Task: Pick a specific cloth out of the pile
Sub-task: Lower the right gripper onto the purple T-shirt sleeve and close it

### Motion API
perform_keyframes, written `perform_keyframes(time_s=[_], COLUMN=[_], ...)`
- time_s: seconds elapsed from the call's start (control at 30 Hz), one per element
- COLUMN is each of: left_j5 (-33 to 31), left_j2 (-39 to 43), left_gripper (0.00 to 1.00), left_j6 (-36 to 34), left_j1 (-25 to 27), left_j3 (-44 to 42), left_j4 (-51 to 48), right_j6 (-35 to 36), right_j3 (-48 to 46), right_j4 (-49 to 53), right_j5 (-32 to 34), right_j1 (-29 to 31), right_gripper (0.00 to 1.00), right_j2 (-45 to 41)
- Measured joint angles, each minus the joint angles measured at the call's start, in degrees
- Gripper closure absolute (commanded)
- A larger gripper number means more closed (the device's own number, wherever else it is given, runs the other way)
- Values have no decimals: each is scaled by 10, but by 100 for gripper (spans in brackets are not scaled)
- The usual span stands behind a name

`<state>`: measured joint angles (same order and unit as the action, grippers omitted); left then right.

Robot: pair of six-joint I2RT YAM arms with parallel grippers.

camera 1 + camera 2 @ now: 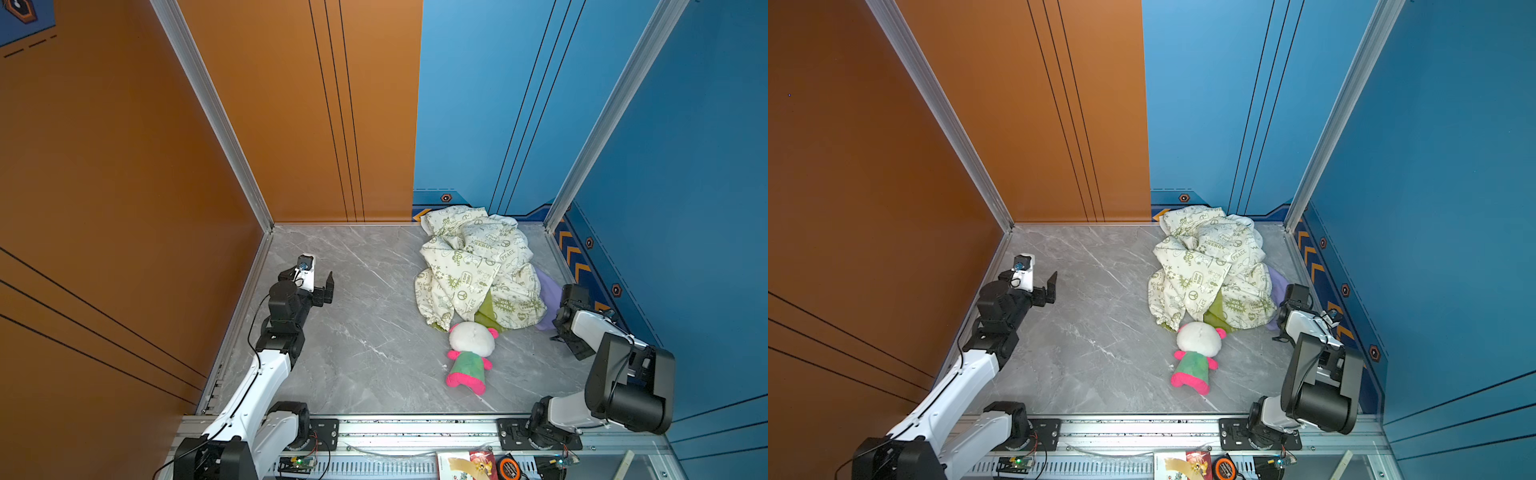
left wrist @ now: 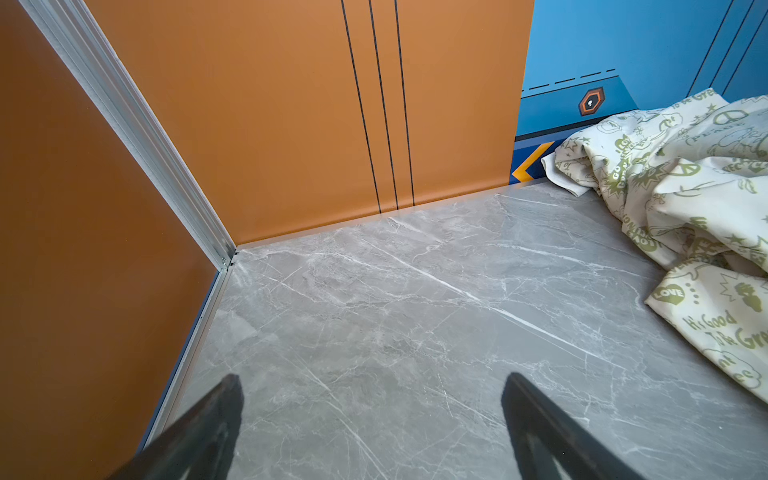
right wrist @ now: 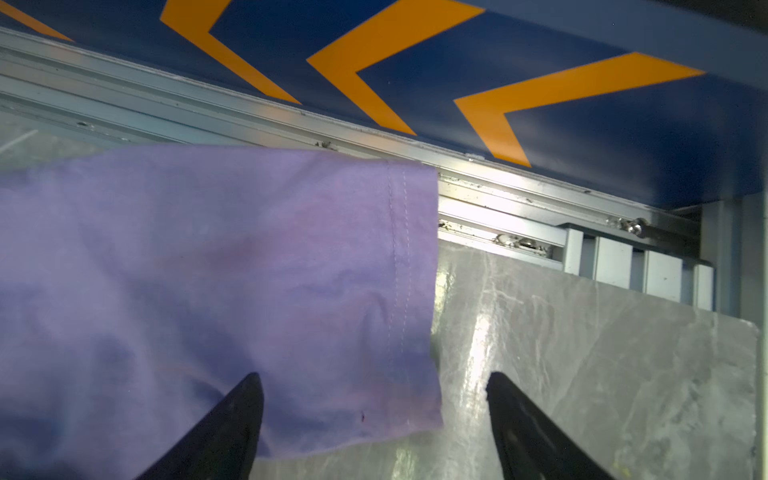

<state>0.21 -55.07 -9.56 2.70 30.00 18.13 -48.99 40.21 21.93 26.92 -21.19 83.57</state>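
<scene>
By the tabletop's [image 1: 365,332] right edge, the right gripper [image 3: 372,376], jaws wide, straddles the hem of the purple cloth [image 3: 208,270], gripping nothing; the left gripper [image 2: 372,378] gapes empty near the left edge.

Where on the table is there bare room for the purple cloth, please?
The widest bare table lies between the left gripper and the pile, running to the front rail. A smaller patch sits between the plush toy and the right arm. Crowded: the far right, where pile, purple cloth and right gripper meet.
</scene>
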Motion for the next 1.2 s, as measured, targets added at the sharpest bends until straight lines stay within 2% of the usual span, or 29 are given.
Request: perform_keyframes(time_s=[0.23, 0.73, 0.93, 1.2], left_j5=[-2, -6, -21, -32], left_j2=[0, 0, 0, 1], left_gripper=[2, 2, 2, 2], left_j6=[-1, -3, -6, -8], left_j1=[0, 1, 1, 1], left_j3=[0, 0, -1, -9], left_j4=[0, 0, 0, -1], right_j6=[-1, -4, -8, -10], right_j3=[10, 21, 24, 23], right_j4=[6, 10, 2, -14], right_j5=[-7, -62, -92, -124], right_j1=[-7, -38, -56, -62], right_gripper=[32, 40, 61, 97], right_j2=[27, 49, 50, 47])
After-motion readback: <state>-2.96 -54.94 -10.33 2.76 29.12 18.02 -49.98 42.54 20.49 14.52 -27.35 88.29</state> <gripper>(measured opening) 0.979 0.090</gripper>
